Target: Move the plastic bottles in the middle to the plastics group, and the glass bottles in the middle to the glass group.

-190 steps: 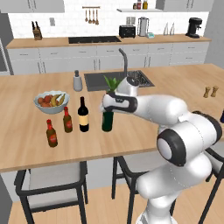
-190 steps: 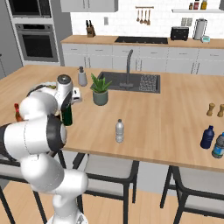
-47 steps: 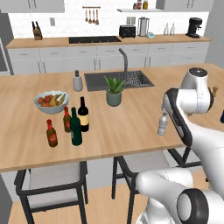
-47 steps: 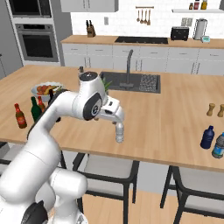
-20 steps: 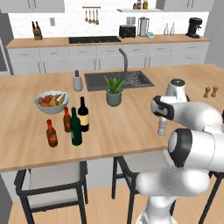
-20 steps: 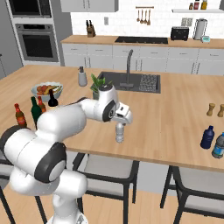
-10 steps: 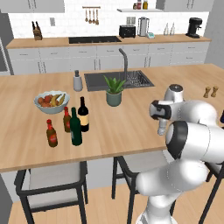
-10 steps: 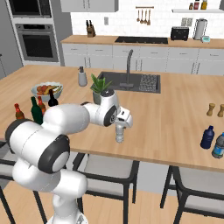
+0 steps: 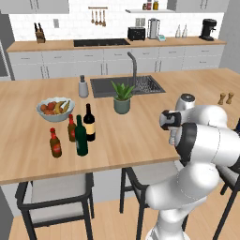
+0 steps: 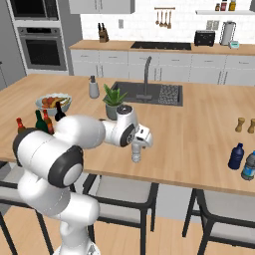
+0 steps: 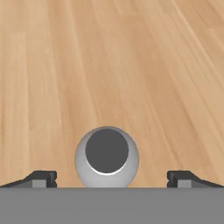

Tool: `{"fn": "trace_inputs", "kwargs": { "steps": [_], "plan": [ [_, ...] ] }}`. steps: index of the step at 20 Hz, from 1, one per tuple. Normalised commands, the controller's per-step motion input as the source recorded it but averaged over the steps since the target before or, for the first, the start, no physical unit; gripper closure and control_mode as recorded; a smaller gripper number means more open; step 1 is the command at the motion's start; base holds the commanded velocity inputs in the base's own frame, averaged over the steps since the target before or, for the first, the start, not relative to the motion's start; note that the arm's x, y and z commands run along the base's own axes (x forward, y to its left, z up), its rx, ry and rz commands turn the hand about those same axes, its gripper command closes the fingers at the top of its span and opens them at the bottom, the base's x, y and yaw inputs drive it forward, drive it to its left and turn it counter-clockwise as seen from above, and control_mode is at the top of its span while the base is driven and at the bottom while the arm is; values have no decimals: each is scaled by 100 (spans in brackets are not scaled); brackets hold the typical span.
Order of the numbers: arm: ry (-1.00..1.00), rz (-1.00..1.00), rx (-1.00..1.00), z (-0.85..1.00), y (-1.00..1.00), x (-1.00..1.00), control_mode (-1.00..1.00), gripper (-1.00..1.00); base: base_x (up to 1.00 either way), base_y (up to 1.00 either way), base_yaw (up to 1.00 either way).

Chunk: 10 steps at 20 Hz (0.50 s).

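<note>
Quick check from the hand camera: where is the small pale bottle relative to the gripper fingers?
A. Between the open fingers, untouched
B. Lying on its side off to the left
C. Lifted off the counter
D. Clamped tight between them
A: the small pale bottle stands upright on the counter, centred between the gripper's wide-spread fingertips, with gaps on both sides.

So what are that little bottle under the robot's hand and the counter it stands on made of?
The little bottle looks like pale, see-through plastic with a dark cap, though clear glass would look much the same here. The counter looks like light wood with a smooth matte finish: long grain lines run along it.
</note>
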Motion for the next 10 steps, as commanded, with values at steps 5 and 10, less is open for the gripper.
{"fn": "trace_inputs", "kwargs": {
  "steps": [5,10],
  "plan": [
    [0,0,0,-9,-10,2,-100,-100,0,0,0],
    [-1,0,0,0,0,14,-100,-100,0,0,0]
  ]
}}
